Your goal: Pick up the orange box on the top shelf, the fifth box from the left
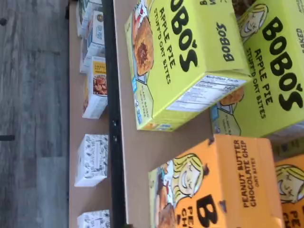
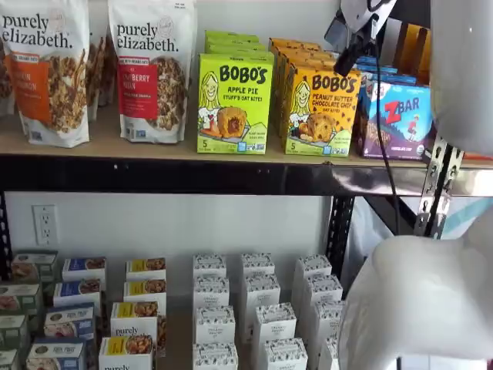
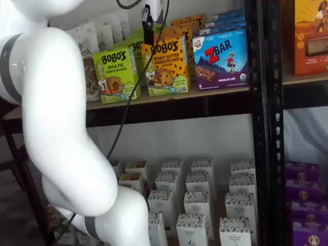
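The orange box (image 1: pixel 223 185) (image 2: pixel 321 112) (image 3: pixel 166 64) is a Bobo's peanut butter chocolate chip carton. It stands upright at the front of the top shelf (image 2: pixel 192 173) (image 3: pixel 169 105), a tan board (image 1: pixel 142 142) with a black front rail. More orange cartons stand in a row behind it. My gripper (image 2: pixel 353 50) (image 3: pixel 147 23) hangs from the top edge in both shelf views, above and just in front of that row. Only one black finger and part of the white body show. The jaws stand wide and nothing is held between them.
Lime-green apple pie boxes (image 1: pixel 185 57) (image 2: pixel 233 104) stand left of the orange one, a blue ZBar box (image 2: pixel 397 119) (image 3: pixel 221 59) on its right, granola bags (image 2: pixel 154 69) farther left. Small white boxes (image 2: pixel 254 308) fill the lower level. The white arm (image 3: pixel 61 128) and its cable fill the foreground.
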You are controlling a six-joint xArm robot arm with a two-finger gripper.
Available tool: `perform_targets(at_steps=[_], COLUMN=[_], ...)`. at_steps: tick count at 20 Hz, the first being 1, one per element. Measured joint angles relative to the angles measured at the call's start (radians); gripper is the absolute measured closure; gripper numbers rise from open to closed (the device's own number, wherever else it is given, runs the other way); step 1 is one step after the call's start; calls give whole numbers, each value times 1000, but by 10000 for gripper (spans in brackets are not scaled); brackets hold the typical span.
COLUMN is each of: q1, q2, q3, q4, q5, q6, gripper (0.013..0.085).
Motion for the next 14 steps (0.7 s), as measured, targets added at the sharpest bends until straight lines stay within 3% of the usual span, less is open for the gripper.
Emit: perform_targets(at_steps=[9, 14], q1=[7, 0], q2=[69, 110], q3=[-66, -87], q4=[-66, -73], q5=[-1, -1], q6=[-14, -29], gripper=[130, 130])
